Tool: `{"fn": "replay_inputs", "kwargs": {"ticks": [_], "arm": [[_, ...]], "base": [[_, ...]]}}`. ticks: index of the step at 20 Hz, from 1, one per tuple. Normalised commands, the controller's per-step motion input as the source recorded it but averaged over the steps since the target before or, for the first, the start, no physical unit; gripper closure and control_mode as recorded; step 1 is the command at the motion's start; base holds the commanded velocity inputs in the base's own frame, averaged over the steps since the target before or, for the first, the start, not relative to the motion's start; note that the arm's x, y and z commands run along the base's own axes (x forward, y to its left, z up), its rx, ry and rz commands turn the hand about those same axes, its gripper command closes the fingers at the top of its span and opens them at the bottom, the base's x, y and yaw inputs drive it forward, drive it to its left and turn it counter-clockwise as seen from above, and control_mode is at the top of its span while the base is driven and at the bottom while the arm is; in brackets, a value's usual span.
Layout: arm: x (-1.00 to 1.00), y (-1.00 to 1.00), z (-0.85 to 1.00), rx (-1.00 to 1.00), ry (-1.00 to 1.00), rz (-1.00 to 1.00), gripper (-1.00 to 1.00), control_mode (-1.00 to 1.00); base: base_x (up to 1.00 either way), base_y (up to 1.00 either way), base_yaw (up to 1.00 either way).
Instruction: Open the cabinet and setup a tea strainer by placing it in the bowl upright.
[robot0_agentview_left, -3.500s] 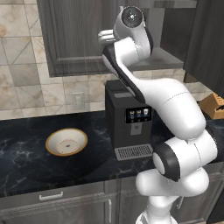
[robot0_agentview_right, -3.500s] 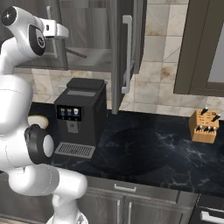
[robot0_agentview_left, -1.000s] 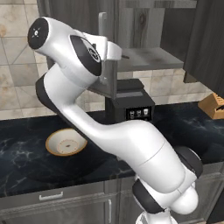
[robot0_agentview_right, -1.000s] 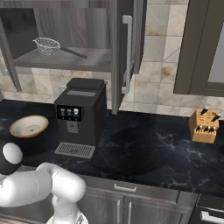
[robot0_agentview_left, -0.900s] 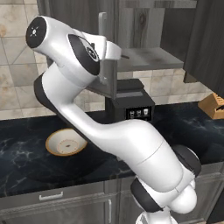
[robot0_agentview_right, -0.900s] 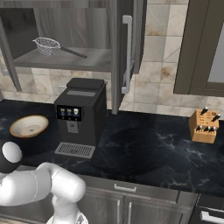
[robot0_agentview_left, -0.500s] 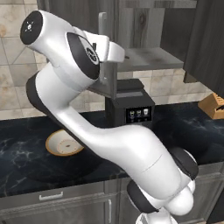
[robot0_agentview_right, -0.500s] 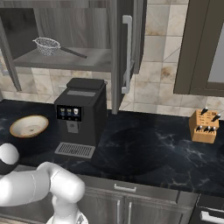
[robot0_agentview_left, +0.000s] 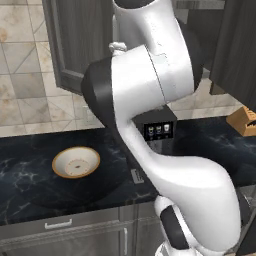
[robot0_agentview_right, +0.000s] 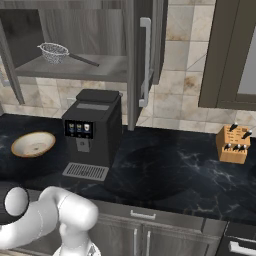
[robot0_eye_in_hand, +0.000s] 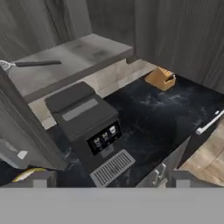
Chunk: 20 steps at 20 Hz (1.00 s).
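The bowl (robot0_agentview_left: 76, 162) sat on the dark marbled counter (robot0_agentview_right: 165, 175) well to the left, empty, its cream inside showing and its tan rim level. In the hand view a sliver of that rim (robot0_eye_in_hand: 27, 174) showed low at the left edge, beside the left finger tip, so the hand was looking down from above and off to one side of it.

The cabinet (robot0_agentview_right: 75, 40) stood open, its door (robot0_agentview_right: 142, 60) swung out edge-on with the long silver bar handle (robot0_agentview_right: 145, 62) facing the room. On the shelf inside lay the tea strainer (robot0_agentview_right: 54, 50), mesh cup to the left and dark handle pointing right. From the hand, it lay far off at the upper left, only the edge of the mesh (robot0_eye_in_hand: 4, 65) and the handle in sight; the hand was well apart from it.

Below the shelf stood a black coffee machine (robot0_agentview_right: 92, 132) with its drip grille, in front of and beneath the hand. Farther right on the counter was a wooden knife block (robot0_agentview_right: 234, 143).

Of the gripper (robot0_eye_in_hand: 109, 178) I saw just the two light grey finger tips, apart, nothing between them; whether it was fully spread I could not tell.
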Motion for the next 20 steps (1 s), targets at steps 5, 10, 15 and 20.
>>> {"fn": "replay_inputs", "kwargs": {"ticks": [5, 10, 15, 20], "arm": [[0.02, -0.64, -0.57, 0.64, 0.0, 0.35, -1.0, -1.0], [0.43, -0.46, -0.17, 0.79, 0.05, 0.33, -1.0, -1.0], [0.97, 0.32, -0.11, 0.62, 0.08, 0.4, -1.0, -1.0], [0.79, 0.17, 0.02, 0.45, 0.16, 0.28, -1.0, -1.0]], "base": [[0.0, 0.0, 0.0], [0.0, 0.0, 0.0], [0.0, 0.0, 0.0], [0.0, 0.0, 0.0]]}}
